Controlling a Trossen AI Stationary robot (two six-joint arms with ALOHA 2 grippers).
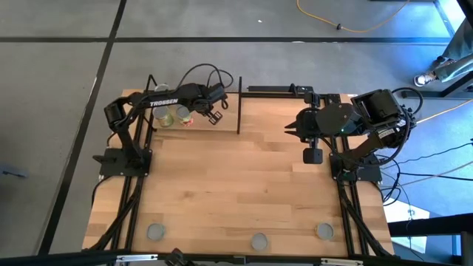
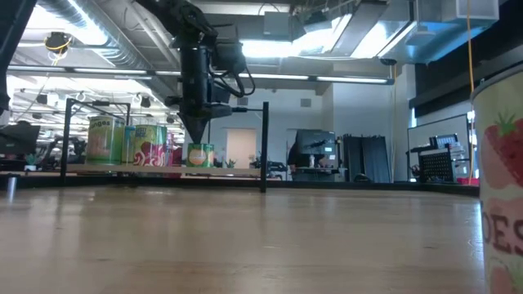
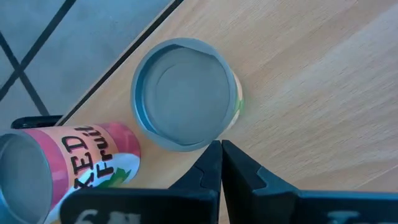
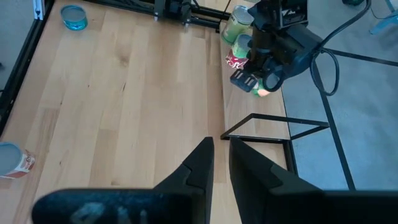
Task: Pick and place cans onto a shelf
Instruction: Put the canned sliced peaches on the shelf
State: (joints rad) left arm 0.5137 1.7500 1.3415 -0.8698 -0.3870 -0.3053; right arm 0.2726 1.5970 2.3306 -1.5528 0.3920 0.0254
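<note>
**Fig. Left claw over the shelf: hazards and inventory.**

The left gripper (image 2: pixel 197 135) hung point-down over the shelf (image 2: pixel 163 170), its fingers pressed together and holding nothing. A yellow-green can (image 3: pixel 183 93) stood directly below and just beyond the fingertips, upright on the plank. A red fruit can (image 3: pixel 84 155) stood just beside it, to one side of the claw. Two taller green cans (image 2: pixel 102 139) stood farther off on that same side. The right gripper (image 4: pixel 221 158) waited well apart from the shelf, above the table (image 1: pixel 236 185). Its fingers showed a narrow gap and held nothing.

*Hazards (judged).*
- The closed tips sat near the yellow-green can's rim. A descent or sideways sweep would likely strike the lid and tip the can.
- That can stood close to the plank's edge, so a push away from the claw could send it off the shelf.
- The red fruit can stood close enough that a shove could carry on into it.

*Count.*
- Cans on the shelf, beneath and beside the left claw: four.
- Cans left on the table, far from both claws along the near edge: three, namely the left can (image 1: pixel 155 232), the middle can (image 1: pixel 259 241) and the right can (image 1: pixel 324 231).
- Shelves: one.
- Arms: two.
</note>
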